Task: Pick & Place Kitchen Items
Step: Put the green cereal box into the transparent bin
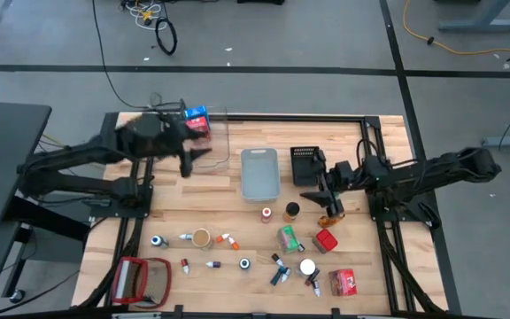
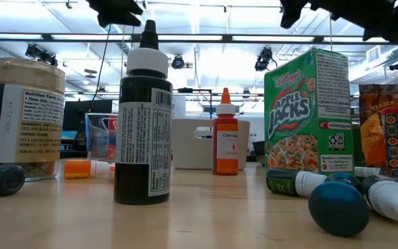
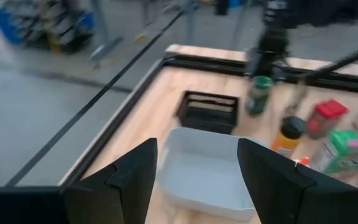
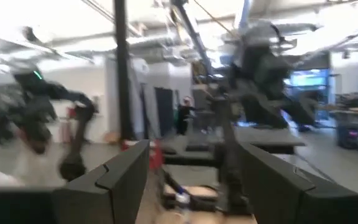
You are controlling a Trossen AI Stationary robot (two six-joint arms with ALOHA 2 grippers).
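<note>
The left gripper [image 1: 187, 159], fingers apart and empty, hangs beside the grey bin [image 1: 259, 173], while the right gripper [image 1: 330, 206], fingers spread, stands at a small amber jar [image 1: 330, 218] past the bin's other side.

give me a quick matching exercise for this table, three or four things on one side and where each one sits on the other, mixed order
Things
1. grey rectangular plastic bin
2. black slatted plastic bin
3. red-framed flat object
4. small red carton

Places
A. near edge, left arm's side
B. middle of the table, towards the far edge
C. near edge, right arm's side
D. just right of the grey bin

Pairs: 1-B, 2-D, 3-A, 4-C
</note>
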